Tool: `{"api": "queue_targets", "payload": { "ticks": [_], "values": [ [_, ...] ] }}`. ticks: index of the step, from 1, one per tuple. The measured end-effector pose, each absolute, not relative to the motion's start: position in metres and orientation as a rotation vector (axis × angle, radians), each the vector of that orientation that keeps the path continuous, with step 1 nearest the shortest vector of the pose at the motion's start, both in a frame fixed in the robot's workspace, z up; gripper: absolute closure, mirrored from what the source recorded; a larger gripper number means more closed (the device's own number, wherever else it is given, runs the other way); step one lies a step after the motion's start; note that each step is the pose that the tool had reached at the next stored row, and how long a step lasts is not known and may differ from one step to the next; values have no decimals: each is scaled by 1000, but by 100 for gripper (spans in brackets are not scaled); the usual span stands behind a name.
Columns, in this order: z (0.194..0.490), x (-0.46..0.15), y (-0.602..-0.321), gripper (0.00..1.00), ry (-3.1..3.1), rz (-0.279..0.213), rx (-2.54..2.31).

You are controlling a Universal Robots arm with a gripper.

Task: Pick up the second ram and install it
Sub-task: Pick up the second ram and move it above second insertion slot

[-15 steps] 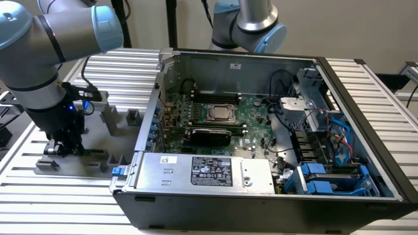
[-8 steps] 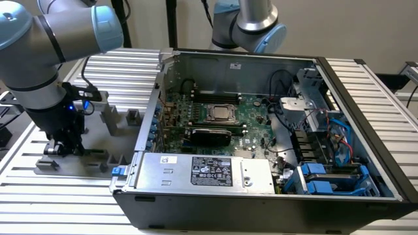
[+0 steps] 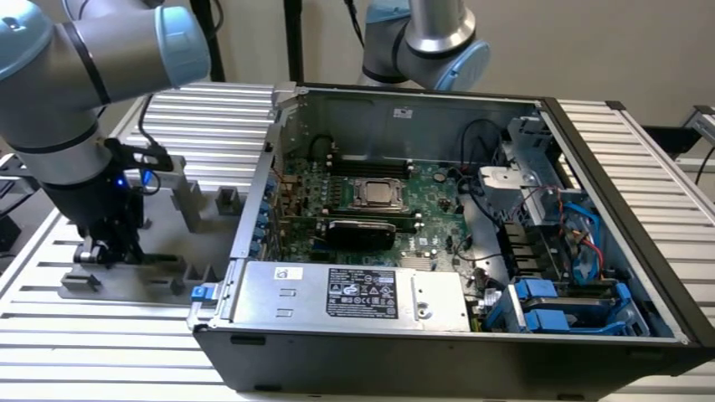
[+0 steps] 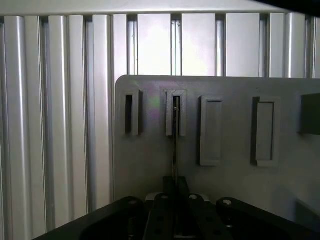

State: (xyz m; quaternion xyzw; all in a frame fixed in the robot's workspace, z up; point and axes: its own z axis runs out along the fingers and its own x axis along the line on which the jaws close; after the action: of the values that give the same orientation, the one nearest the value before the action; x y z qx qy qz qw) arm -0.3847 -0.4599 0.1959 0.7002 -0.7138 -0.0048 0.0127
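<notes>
The second ram (image 4: 174,140) stands on edge as a thin dark line in a slot of the grey holder plate (image 4: 150,165). It runs from the slot down to my gripper (image 4: 175,187), whose fingers sit close together on its near end. In the exterior view my gripper (image 3: 103,249) is lowered onto the holder plate (image 3: 167,272) at the exterior view's left, beside the open computer case (image 3: 447,356). The neighbouring holder slot (image 4: 129,114) is empty. The motherboard (image 3: 436,209) lies inside the case, with black memory slots (image 3: 369,161) near its back.
A silver power supply (image 3: 347,293) fills the case's front. A black expansion card (image 3: 357,230) and the processor socket (image 3: 380,194) sit on the board; blue drive bays (image 3: 558,306) stand at the right. A second arm's base (image 3: 430,42) rises behind the case. Ribbed aluminium table (image 3: 100,335).
</notes>
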Motion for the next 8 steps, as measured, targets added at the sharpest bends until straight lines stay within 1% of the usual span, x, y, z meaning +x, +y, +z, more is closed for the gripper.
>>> {"api": "queue_targets", "payload": {
  "ticks": [8],
  "values": [
    [212,-385,-460,86,-2225,-15,2182]
  ]
}}
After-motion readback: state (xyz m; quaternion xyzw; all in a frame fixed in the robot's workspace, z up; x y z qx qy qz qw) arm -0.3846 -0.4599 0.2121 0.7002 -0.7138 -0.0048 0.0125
